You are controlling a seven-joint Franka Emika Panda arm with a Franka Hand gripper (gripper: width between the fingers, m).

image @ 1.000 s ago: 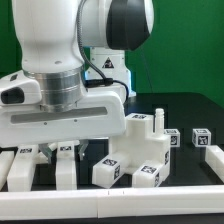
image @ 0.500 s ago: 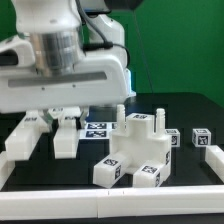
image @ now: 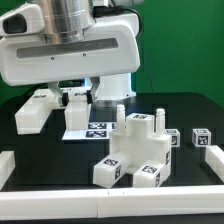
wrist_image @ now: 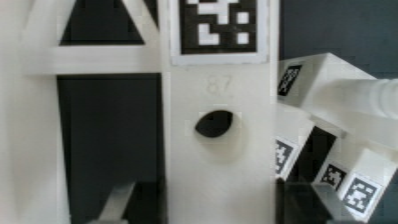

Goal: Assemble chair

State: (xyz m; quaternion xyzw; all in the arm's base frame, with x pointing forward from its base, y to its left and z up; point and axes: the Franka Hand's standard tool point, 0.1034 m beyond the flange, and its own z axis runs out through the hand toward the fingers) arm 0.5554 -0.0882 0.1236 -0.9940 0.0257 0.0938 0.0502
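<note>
By the front edge: chair parts (image: pixel 135 152) stand bunched just behind the front rail (image: pixel 100 200), with two tagged blocks (image: pixel 172 138) beside them.
Gripper: the gripper (image: pixel 57 108) hangs near the marker board (image: pixel 92 130), toward the far corner on the exterior view's left; its fingers (image: pixel 76 98) are partly closed and hold a white chair part.
Bearing: the cluster lies nearer the front edge, toward the exterior view's right.
Long axis: unclear for the cluster; the wrist view shows a holed white panel (wrist_image: pixel 214 122).
Room: bare table (image: pixel 55 165) lies between them.
</note>
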